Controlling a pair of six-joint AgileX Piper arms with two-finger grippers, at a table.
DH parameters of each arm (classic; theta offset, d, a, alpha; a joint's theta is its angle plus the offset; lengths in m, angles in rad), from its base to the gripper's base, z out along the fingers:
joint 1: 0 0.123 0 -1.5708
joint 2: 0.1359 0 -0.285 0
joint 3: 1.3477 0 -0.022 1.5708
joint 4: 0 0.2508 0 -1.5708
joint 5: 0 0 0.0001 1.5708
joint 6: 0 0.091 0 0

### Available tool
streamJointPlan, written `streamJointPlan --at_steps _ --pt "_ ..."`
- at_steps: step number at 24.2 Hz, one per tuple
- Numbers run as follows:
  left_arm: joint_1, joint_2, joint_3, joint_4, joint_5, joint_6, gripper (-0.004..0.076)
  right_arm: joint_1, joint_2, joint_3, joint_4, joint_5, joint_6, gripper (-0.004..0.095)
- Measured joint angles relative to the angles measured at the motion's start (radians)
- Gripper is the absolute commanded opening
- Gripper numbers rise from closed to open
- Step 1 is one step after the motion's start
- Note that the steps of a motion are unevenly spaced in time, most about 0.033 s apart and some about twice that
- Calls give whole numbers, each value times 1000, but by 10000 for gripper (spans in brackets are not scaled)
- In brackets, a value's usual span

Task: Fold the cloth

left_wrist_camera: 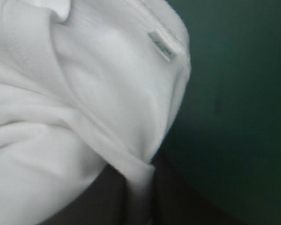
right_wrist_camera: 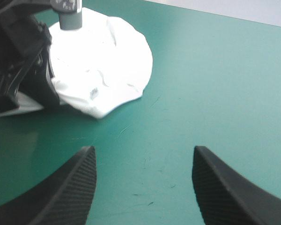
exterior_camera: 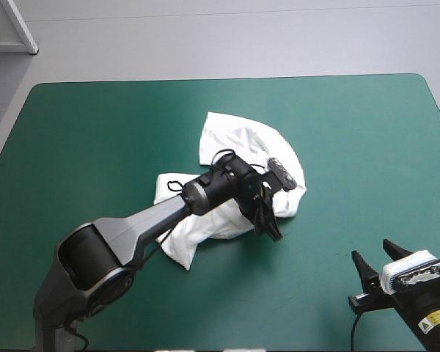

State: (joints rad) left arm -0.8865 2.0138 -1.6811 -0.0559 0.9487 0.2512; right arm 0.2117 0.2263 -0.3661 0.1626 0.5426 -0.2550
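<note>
White T-shirt [exterior_camera: 235, 139], one crumpled heap, pinched in left claw [exterior_camera: 270, 226], right claw [right_wrist_camera: 143, 148] wide

Bare teal-green cover [exterior_camera: 367, 147] around right tool [right_wrist_camera: 144, 149], T-shirt [exterior_camera: 242, 139] heap and left tool [exterior_camera: 273, 233] blocking mid-table

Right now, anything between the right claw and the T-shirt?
Nothing visible: only bare teal-green cover lies between the open right claw and the T-shirt. The left claw, shut on the T-shirt, sits beside that path.
</note>
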Motion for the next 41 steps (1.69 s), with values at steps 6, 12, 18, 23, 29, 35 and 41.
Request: streamJointPlan --at_steps 6,12,18,23,29,35,41 --pt "-136 -4 0 121 9 -9 353 0 0 -11 0 9 0 575" --pt "-138 -47 -58 287 122 -229 512 0 0 -51 -1 86 0 575" --pt "-125 -238 -123 336 277 -295 499 0 96 -210 -33 199 42 575" --pt "-120 -518 40 319 292 -448 498 0 241 -309 -50 234 77 575" --pt "-120 -728 341 220 299 -616 498 0 308 -323 -48 238 83 575" --pt "-162 -780 631 167 279 -712 498 0 352 -328 -47 237 87 575" --pt "-186 -776 784 201 122 -797 498 0 372 -329 -47 238 87 575"
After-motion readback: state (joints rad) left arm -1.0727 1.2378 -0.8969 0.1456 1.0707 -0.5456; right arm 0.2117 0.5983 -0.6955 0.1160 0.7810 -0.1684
